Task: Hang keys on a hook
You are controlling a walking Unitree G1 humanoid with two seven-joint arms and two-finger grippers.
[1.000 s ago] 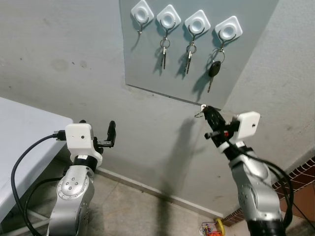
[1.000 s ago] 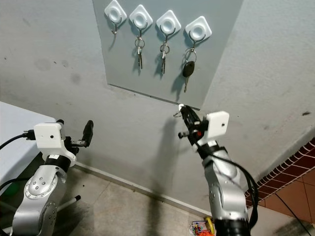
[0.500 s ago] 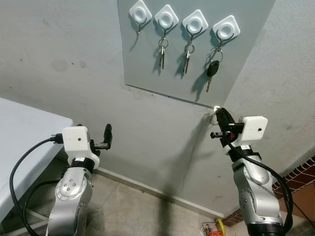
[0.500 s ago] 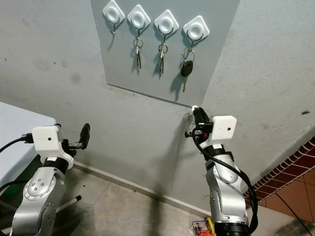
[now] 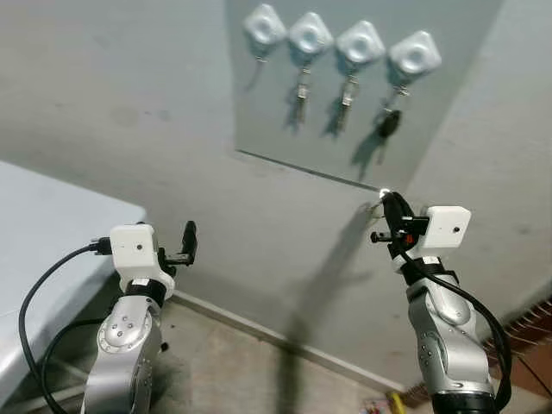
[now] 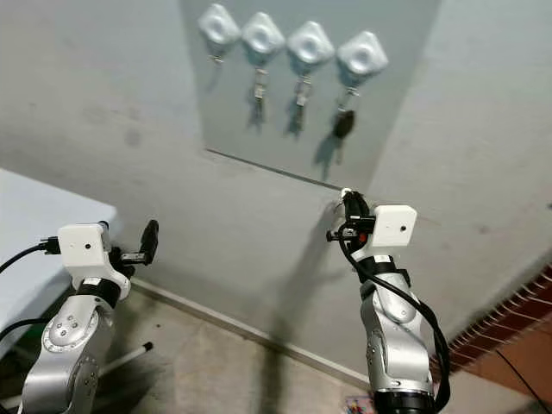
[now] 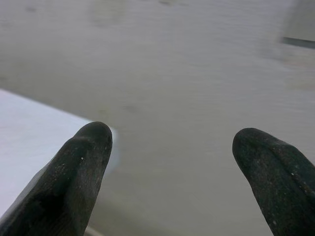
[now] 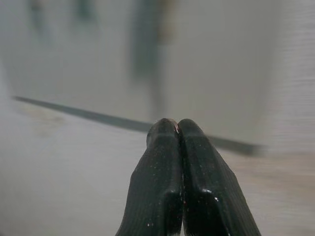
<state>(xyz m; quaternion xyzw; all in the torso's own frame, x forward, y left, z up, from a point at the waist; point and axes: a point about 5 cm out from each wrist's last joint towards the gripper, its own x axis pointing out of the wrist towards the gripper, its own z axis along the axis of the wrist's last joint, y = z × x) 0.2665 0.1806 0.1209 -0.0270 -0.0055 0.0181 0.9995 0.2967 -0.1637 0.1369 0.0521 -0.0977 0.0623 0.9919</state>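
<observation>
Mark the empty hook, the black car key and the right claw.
empty hook (image 5: 264,26), left eye view, white base.
black car key (image 5: 387,126), left eye view, black head.
right claw (image 5: 385,199), left eye view, closed fingertips.

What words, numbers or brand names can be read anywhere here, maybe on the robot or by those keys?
None can be read: the four white hooks, the grey panel and the white camera box by the right end effector look blank.
The hanging keys are too blurred to read.

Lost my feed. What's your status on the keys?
Right gripper shut on a key ring, below the board. Leftmost hook free, other three taken. Left gripper open, idle. Nothing in the way.
</observation>
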